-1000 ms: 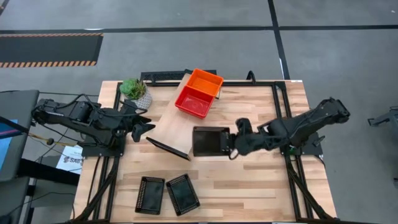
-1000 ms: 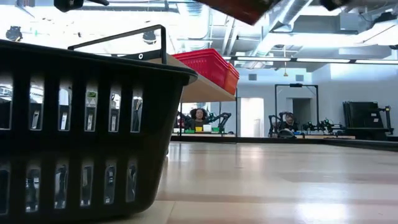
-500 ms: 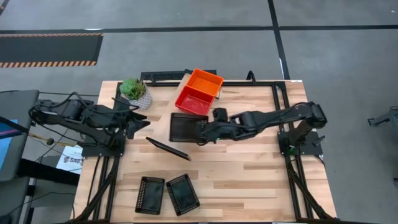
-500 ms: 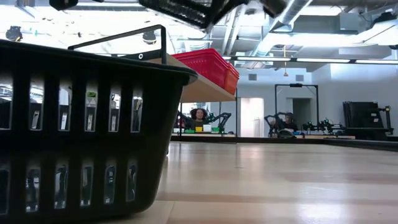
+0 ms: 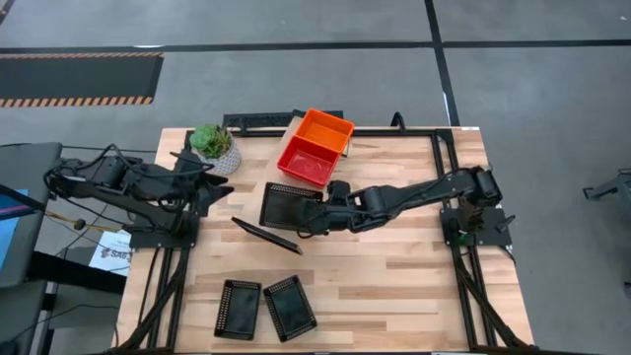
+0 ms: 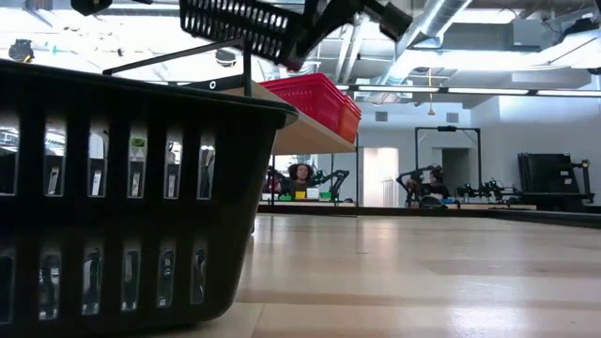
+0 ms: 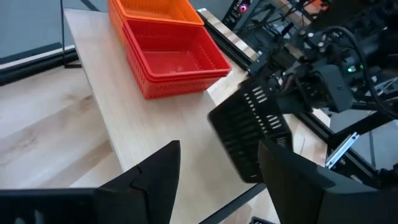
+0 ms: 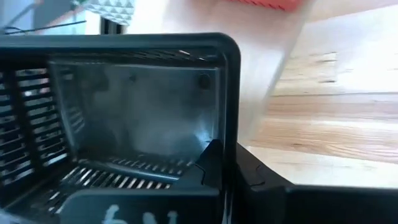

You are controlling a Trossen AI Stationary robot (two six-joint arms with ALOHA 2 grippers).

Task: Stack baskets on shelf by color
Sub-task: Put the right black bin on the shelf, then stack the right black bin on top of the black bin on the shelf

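I'm looking down on the slatted table (image 5: 394, 286) and the shelf (image 5: 258, 202), the light board with a dark frame edge running from the far side of the table toward its middle. At the shelf's far end an orange basket stack (image 5: 324, 128) and a red basket stack (image 5: 308, 161) are sitting side by side and touching.

I'm reaching the right arm across the table, and the right gripper (image 5: 322, 209) is clamping the rim of a black basket (image 5: 288, 205), fingers pinched on its wall; in the right wrist view that basket (image 8: 124, 118) is filling the picture, mouth up but tilted. From table height it (image 6: 246, 26) is hanging in the air above the board, not resting on anything.

The relation I'm steering by: the bare stretch of shelf lies directly below the carried basket and slightly beyond the right gripper's tips, with the red stack just off to the far side of the tool. The basket's long side is running roughly parallel to the red stack's near wall, so I judge a straight lowering puts it down next in line.

The left gripper (image 5: 209, 186) is waiting beside the shelf's other edge, fingers (image 7: 155, 171) spread and holding nothing, by the small potted plant (image 5: 214, 145). The right arm is clearly the nearer one.

Two more black baskets (image 5: 264, 308) are lying in front of the tool, near the table's front edge.
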